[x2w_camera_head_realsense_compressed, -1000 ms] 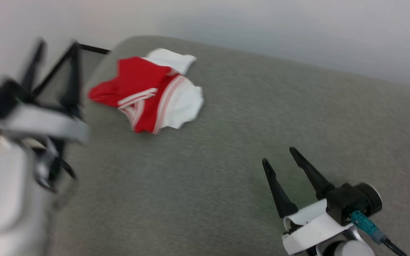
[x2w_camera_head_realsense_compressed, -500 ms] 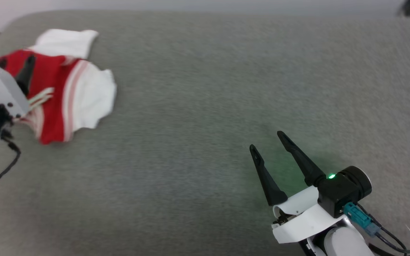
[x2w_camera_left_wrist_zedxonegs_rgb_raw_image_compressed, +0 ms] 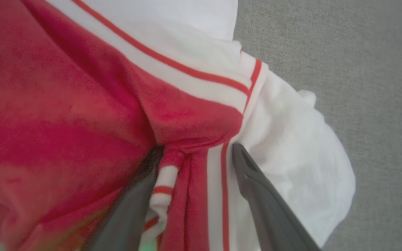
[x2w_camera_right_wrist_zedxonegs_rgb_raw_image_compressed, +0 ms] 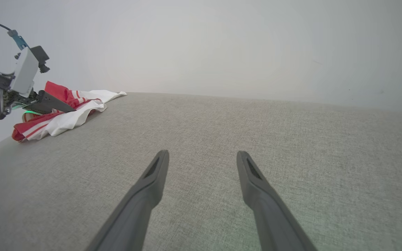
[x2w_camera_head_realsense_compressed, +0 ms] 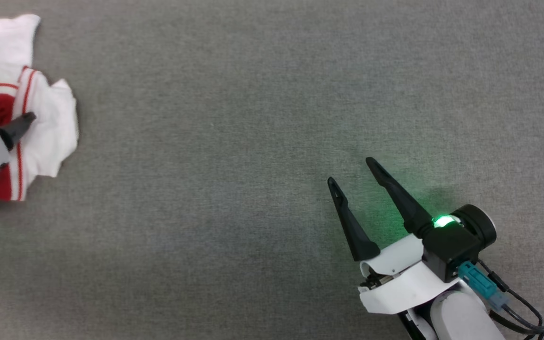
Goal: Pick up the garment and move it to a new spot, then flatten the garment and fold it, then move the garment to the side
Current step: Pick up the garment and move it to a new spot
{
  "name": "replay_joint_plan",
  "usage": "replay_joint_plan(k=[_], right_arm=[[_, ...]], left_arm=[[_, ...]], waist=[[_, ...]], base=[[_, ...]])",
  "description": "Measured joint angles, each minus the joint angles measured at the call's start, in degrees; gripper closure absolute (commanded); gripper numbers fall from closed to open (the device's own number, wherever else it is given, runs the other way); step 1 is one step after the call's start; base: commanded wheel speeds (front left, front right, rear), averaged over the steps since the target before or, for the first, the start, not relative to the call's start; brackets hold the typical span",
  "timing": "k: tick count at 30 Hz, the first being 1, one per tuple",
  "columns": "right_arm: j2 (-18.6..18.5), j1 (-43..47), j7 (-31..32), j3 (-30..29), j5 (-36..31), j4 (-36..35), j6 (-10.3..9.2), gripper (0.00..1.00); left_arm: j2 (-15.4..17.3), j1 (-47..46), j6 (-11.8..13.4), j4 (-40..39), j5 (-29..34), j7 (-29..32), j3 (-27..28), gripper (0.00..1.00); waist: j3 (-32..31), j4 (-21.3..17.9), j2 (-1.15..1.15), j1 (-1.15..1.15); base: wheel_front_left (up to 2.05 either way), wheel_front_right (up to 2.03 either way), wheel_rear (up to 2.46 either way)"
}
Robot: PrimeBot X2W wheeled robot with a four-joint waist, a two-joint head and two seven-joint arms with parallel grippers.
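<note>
Garment [x2w_camera_head_realsense_compressed: 47,127]: lies crumpled at the far left of the grey cloth-covered worktop [x2w_camera_head_realsense_compressed: 253,141], in the head view partly cut by the frame edge. Red body bunched up, white sleeves spread to the outer side, red-and-white striped trim showing. No lettering can be made out in these folds. In the right wrist view it sits close to the worktop's far left edge, with a pale wall [x2w_camera_right_wrist_zedxonegs_rgb_raw_image_compressed: 222,45] behind.

Left pincer [x2w_camera_left_wrist_zedxonegs_rgb_raw_image_compressed: 196,151]: jaws spread wide, down at the garment. The left wrist view shows the two dark fingers [x2w_camera_left_wrist_zedxonegs_rgb_raw_image_compressed: 257,188] straddling a raised ridge of red cloth and striped trim, one tip at the red body, the other at the seam beside the white sleeve. The tips appear to touch the cloth, but the jaws have not closed on it; nothing is gripped.

Right pincer [x2w_camera_head_realsense_compressed: 350,171]: jaws spread wide, empty, at the lower right of the head view, well apart from the garment. Its fingers point up and left across bare worktop, well above the surface. A green lamp [x2w_camera_head_realsense_compressed: 443,221] is lit at its wrist and tints the cloth nearby.
</note>
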Motion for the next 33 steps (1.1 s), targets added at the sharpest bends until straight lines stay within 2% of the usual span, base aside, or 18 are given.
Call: replay_joint_plan(k=[7,8,9,10,20,23,33], right_arm=[[0.00,0.08,0.69,-0.53,-0.37,-2.18,0.00,0.00],[0.00,0.09,0.82,-0.52,-0.37,-2.31,0.00,0.00],[0.00,0.10,0.88,-0.49,-0.37,-2.49,0.00,0.00],[-0.01,0.10,0.89,-0.49,-0.36,-2.65,0.00,0.00],[0.01,0.55,0.19,-0.68,0.79,-1.42,0.00,0.00],[0.02,1.36,-0.24,-0.69,1.70,-0.43,0.00,0.00],[0.04,4.11,-2.00,-3.87,4.57,1.21,0.00,0.00]], left_arm=[[0.87,-1.73,-0.05,0.96,-0.93,-0.08,-4.53,0.00],[0.99,-1.96,-0.04,1.12,-1.25,-0.08,-5.09,0.41],[1.15,-2.15,-0.04,1.32,-1.61,-0.27,-5.48,0.96],[1.13,-2.20,-0.04,1.59,-2.12,-0.71,-5.69,1.00],[0.24,-2.30,0.20,2.87,-2.13,-13.79,-10.43,1.00],[-0.48,-2.26,0.10,0.03,-2.30,-15.61,-13.13,1.00],[0.82,-6.48,0.09,-14.59,-2.59,-17.42,-25.05,1.00]], waist=[[2.37,-1.10,0.00,0.00],[2.47,-1.22,0.00,0.00],[2.48,-1.32,0.00,0.00],[2.41,-1.35,0.00,0.00],[-0.79,-0.85,0.00,0.00],[-2.84,-0.66,0.00,0.00],[-10.03,-1.10,0.00,0.00]], base=[[0.00,0.00,0.00],[0.00,0.00,0.00],[0.00,0.00,0.00],[0.00,0.00,0.00],[0.00,0.00,0.00],[0.00,0.00,0.00],[0.00,0.00,0.00]])
